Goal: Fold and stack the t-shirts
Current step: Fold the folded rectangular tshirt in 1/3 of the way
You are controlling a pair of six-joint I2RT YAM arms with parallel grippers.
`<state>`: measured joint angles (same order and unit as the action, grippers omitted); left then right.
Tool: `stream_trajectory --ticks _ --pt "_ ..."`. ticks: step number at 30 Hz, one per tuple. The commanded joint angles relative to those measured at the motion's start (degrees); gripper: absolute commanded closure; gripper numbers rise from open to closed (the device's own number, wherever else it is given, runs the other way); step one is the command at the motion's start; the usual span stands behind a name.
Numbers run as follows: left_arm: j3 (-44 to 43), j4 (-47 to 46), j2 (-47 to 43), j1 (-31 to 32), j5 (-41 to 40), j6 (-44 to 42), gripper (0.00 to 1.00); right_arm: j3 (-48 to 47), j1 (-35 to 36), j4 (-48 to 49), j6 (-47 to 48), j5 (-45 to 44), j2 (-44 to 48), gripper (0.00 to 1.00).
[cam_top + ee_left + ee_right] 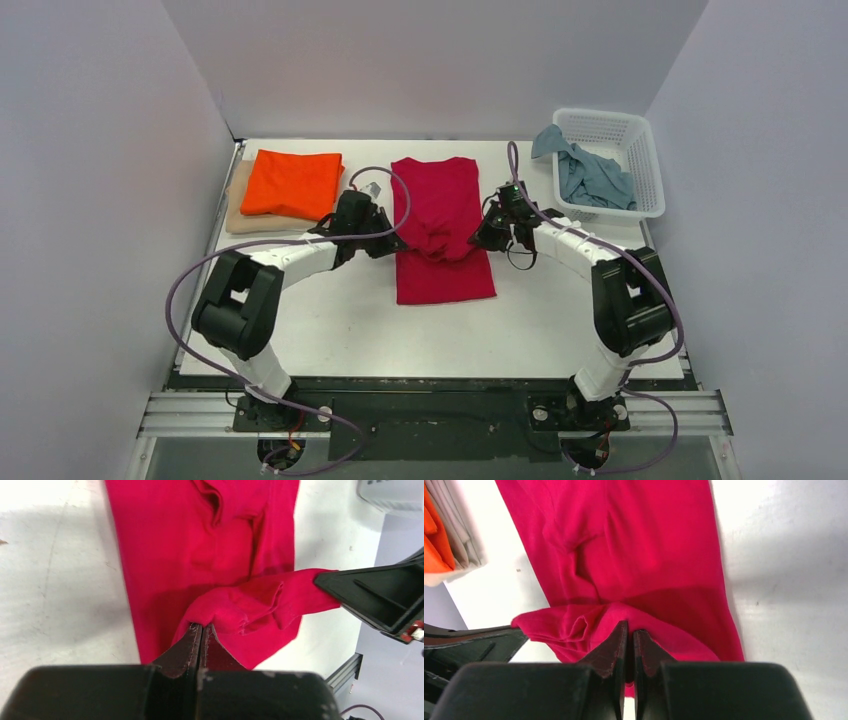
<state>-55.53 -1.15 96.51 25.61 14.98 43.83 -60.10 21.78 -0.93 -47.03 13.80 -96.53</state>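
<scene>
The crimson red t-shirt [443, 230] lies lengthwise in the middle of the table, its near hem lifted and bunched over its middle. My left gripper [385, 243] is shut on the hem's left corner, seen in the left wrist view [202, 625]. My right gripper [487, 236] is shut on the right corner, seen in the right wrist view [630, 626]. The lifted red cloth [260, 600] stretches between the two grippers above the flat part [634, 540]. The folded orange t-shirt [293, 183] lies on the folded beige t-shirt [236, 211] at the back left. The grey-blue t-shirt [590, 172] hangs crumpled in the basket.
A white lattice basket [645, 160] stands at the back right corner. The orange and beige stack also shows at the left edge of the right wrist view [439, 535]. Grey walls close the table on three sides. Cables loop from both arms.
</scene>
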Motion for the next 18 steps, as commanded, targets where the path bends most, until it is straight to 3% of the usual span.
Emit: stream_trajectory --ticks 1,5,6,7,8,9,10,11,18 --pt "-4.3 -1.6 3.6 -1.8 0.5 -1.6 1.00 -4.7 -1.7 2.8 -0.5 1.6 -2.8 1.00" --pt "-7.5 2.1 6.9 -2.5 -0.9 -2.0 1.00 -7.6 -2.9 2.4 -0.4 2.7 -6.7 0.95" --pt "-8.7 3.1 7.6 -2.6 -1.3 -2.0 0.98 -8.8 -3.2 2.0 -0.6 2.9 -7.5 0.92" --pt "-9.2 4.2 7.7 -2.9 -1.7 -2.4 0.91 -10.3 -3.7 1.6 -0.8 3.5 -8.8 0.83" --pt "-10.4 4.7 7.8 -3.1 -2.1 -2.5 0.65 -11.0 -4.0 1.2 -1.4 4.0 -9.9 0.76" --pt "-11.2 6.6 7.6 -3.4 -3.1 -2.7 0.55 -12.4 -4.5 -0.3 -1.7 4.9 -10.2 0.68" --pt "-12.6 7.6 7.1 -3.6 -3.7 -2.9 0.32 -12.8 -4.7 -0.9 -1.8 5.0 -10.2 0.62" --pt "-13.5 9.0 6.5 -3.8 -5.1 -3.3 0.22 -13.3 -4.9 -1.6 -1.5 4.7 -9.9 0.59" --pt "-10.8 12.8 -1.8 -3.8 -6.8 -3.0 0.16 -7.9 -5.0 -6.2 2.0 -0.9 0.6 0.24"
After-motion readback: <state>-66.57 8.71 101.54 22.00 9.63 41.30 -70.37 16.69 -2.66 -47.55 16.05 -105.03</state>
